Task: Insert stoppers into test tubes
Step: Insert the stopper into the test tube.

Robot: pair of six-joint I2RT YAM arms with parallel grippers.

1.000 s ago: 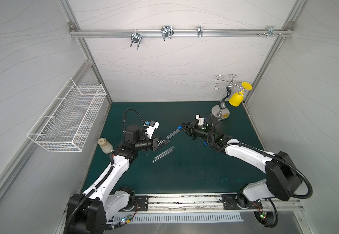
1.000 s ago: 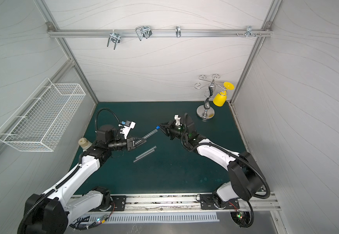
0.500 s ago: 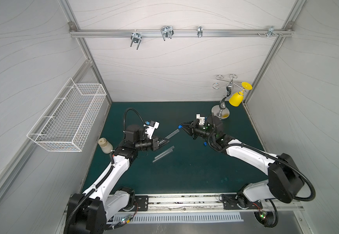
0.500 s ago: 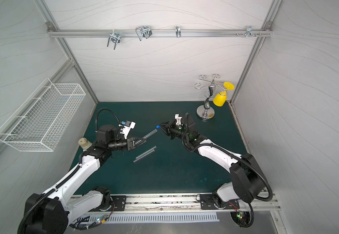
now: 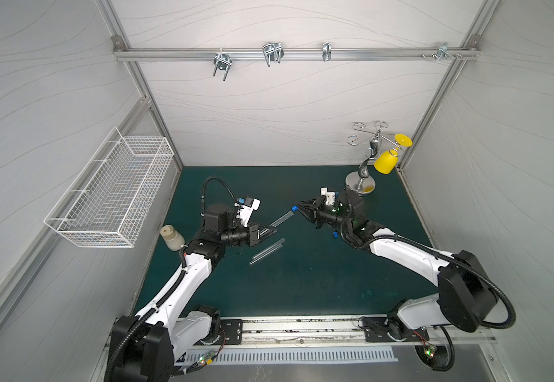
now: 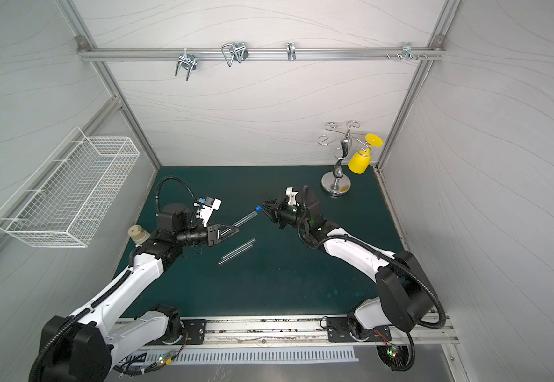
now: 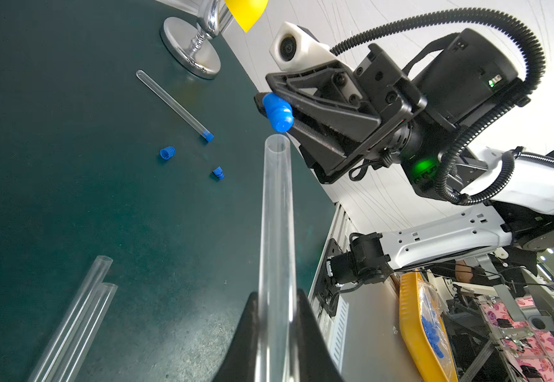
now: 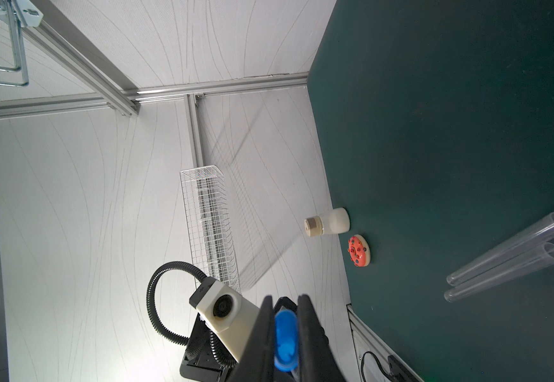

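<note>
The plugging step is in hand: the left tool (image 7: pixel 275 307) is clenched on a clear tube (image 7: pixel 276 215), held off the surface (image 7: pixel 53 198) with its open mouth pointing at the right tool (image 7: pixel 270 103). That tool grips a blue stopper (image 7: pixel 277 113) just short of the mouth and slightly off its line. Next, I judge, the stopper must be lined up with the bore and pushed straight in. A stoppered tube (image 7: pixel 173 102), two loose stoppers (image 7: pixel 167 152) and two bare tubes (image 7: pixel 80 314) lie on the surface, well clear. Nothing stands between stopper and mouth.
</note>
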